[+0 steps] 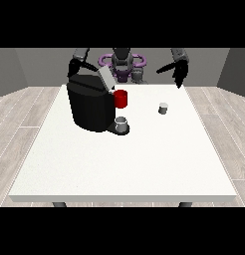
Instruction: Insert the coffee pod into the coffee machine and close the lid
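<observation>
Fingers point(180, 74) down; cup point(122, 124) (contents unclear)

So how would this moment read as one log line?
pod: on table, untouched | machine: lid up | hand at view's right: above table

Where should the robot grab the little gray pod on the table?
Probably round its sides, coming down from above: the coffee pod stands upright and alone on the white table. The hand at the view's right hangs nearest it.
</observation>
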Robot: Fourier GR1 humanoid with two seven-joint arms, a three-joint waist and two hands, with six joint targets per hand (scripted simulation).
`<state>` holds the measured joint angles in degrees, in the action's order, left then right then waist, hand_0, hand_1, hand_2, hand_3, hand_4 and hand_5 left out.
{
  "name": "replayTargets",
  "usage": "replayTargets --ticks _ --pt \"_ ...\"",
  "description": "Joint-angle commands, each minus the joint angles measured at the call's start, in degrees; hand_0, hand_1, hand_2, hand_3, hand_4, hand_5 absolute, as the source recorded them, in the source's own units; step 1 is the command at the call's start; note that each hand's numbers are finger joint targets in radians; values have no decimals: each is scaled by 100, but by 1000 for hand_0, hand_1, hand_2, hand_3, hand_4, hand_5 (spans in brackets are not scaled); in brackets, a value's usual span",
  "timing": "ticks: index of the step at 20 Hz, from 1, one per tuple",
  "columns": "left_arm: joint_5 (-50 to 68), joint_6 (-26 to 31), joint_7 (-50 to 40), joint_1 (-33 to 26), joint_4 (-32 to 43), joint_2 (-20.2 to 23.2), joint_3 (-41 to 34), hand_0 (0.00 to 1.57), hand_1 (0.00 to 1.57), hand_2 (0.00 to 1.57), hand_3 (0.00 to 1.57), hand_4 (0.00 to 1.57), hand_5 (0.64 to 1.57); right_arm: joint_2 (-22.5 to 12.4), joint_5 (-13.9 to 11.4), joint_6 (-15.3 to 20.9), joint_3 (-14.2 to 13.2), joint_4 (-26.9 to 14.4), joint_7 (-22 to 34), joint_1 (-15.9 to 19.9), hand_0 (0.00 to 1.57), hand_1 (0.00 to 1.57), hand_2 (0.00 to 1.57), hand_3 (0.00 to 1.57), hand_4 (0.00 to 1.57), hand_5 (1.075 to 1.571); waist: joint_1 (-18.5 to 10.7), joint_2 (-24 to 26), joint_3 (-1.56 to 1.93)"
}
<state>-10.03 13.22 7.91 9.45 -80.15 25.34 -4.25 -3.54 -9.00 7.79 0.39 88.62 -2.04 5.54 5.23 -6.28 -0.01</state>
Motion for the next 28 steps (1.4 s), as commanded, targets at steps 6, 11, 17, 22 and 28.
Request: replayTargets --ticks 6,11,17,22,28 --pt "-714 50 -309 1159 1317 535 -80 0 0 0 0 0 1571 279 -150 9 398 299 291 465 0 0 0 0 0 1571 654 -619 -1" --pt "-1001 313 16 1319 1949 636 73 0 0 0 0 0 1571 15 -280 -16 194 169 605 679 0 0 0 0 0 1571 438 -683 -2" --pt "-1619 -281 566 1704 2872 564 95 0 0 291 0 0 1571 348 -115 111 539 120 521 427 0 0 0 0 0 1571 536 -869 -2" --pt "-2117 -969 606 1913 2988 76 352 946 946 967 665 0 1571 220 -74 73 127 -346 658 898 0 0 0 0 0 1571 291 -788 0" --pt "-2863 -1550 803 2241 3160 176 656 1038 1038 1105 908 462 1571 269 -105 65 190 -687 171 962 0 0 0 0 0 1571 421 -1124 0"
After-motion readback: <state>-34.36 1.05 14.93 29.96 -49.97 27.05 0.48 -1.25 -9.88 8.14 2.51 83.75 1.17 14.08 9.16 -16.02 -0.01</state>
